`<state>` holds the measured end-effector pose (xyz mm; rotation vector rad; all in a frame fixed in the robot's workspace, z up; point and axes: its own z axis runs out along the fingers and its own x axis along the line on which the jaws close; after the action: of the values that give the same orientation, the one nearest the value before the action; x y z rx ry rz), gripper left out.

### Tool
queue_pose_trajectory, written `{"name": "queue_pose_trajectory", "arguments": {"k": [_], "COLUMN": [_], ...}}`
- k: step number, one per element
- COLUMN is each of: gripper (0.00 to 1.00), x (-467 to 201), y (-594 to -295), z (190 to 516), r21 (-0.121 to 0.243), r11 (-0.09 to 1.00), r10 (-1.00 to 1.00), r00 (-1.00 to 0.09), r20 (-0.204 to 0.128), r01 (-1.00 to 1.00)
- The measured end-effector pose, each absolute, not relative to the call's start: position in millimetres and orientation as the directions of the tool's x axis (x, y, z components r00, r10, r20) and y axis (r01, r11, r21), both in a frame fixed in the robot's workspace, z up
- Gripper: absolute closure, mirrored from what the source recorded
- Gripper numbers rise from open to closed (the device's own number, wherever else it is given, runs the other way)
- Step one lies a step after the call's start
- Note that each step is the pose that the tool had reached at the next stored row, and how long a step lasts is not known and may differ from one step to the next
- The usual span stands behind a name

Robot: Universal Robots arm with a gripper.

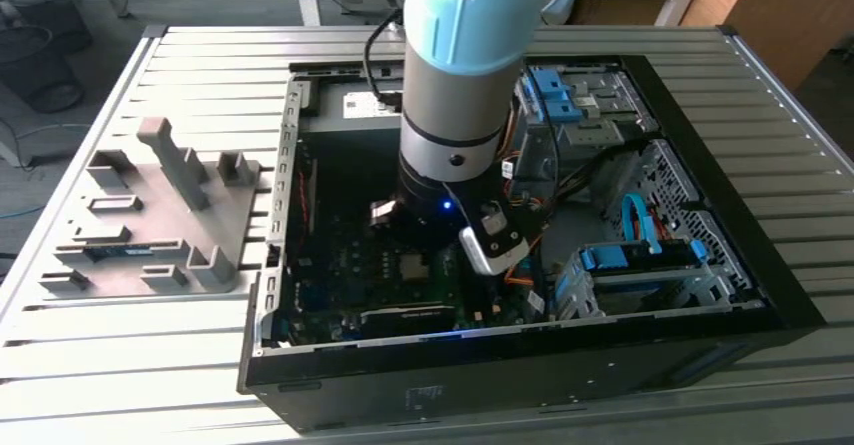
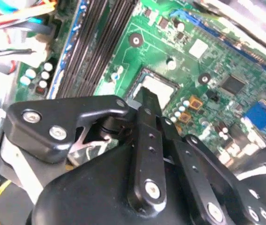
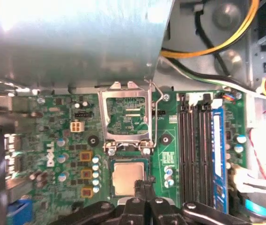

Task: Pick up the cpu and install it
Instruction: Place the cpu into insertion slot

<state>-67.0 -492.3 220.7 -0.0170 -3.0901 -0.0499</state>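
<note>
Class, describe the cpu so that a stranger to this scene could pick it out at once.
Look inside the open black PC case on the slatted table, at the green motherboard. Beside the long black memory slots sits the cpu, a small flat square. Its plain dull silver top sets it apart from the hollow hinged metal frame next to it.

The cpu [image 3: 127,176] lies flat in its socket [image 3: 144,165]; silver-grey top up.

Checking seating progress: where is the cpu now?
In the first wrist view, the cpu lies flat in its socket, between the opened socket frame and the hand.
</note>
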Motion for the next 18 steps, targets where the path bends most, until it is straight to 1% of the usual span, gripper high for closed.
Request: {"name": "queue_pose_trajectory", "arguments": {"k": [5, 9, 18], "gripper": [0.90, 0.90, 0.90], "x": [-66.6, -66.3, -64.6], "y": [-492.3, -491.0, -475.6], "z": [243.4, 254.2, 255.7], "r21": [0.037, 0.038, 0.060], "r11": [0.999, 0.999, 0.998], "r10": [0.010, 0.010, 0.008], "r00": [-0.999, -0.999, -0.999], "r20": [0.051, 0.051, 0.052], "r01": [0.012, 0.012, 0.012]}}
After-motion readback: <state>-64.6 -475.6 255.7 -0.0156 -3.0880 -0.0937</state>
